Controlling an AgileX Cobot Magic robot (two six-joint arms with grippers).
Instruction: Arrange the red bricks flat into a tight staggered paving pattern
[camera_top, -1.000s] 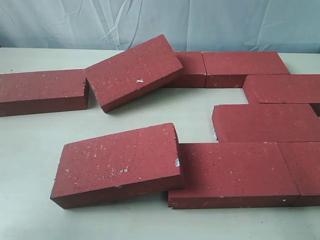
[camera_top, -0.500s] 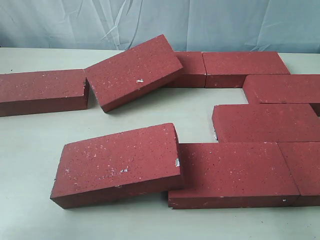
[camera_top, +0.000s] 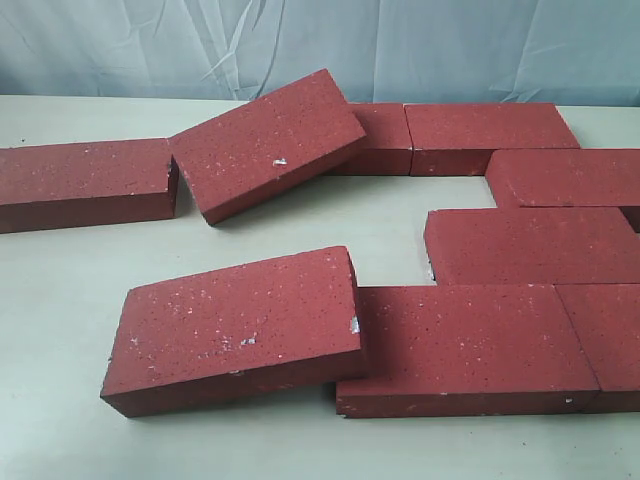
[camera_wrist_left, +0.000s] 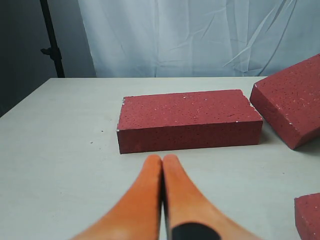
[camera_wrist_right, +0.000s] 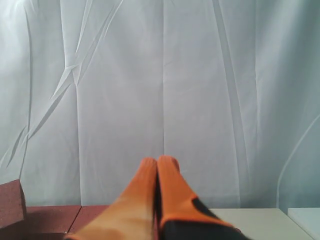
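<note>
Exterior view: the red bricks (camera_top: 465, 345) lie on a pale surface (camera_top: 60, 300), nine as far as I can count. Six of them are flat at the right side, in rows that touch or nearly touch, with an open gap of bare surface between the back row and the middle brick (camera_top: 530, 245). The front-left brick (camera_top: 235, 325) is tilted; its right end rests on the edge of the flat brick beside it. The back tilted brick (camera_top: 265, 140) leans with its right end on a flat back-row brick (camera_top: 385, 135). The far-left brick (camera_top: 85, 180) lies flat, just beside the lower corner of the back tilted brick.

In the left wrist view, the left gripper (camera_wrist_left: 161, 159) has orange jaws pressed together, holding nothing, over bare surface near the long side of the far-left brick. A black stand (camera_wrist_left: 52, 40) is behind, beside a white curtain (camera_wrist_left: 200, 35).

In the right wrist view, the right gripper (camera_wrist_right: 157, 161) also has its jaws pressed together and empty. It faces the curtain, and only parts of bricks show low at one corner.
</note>
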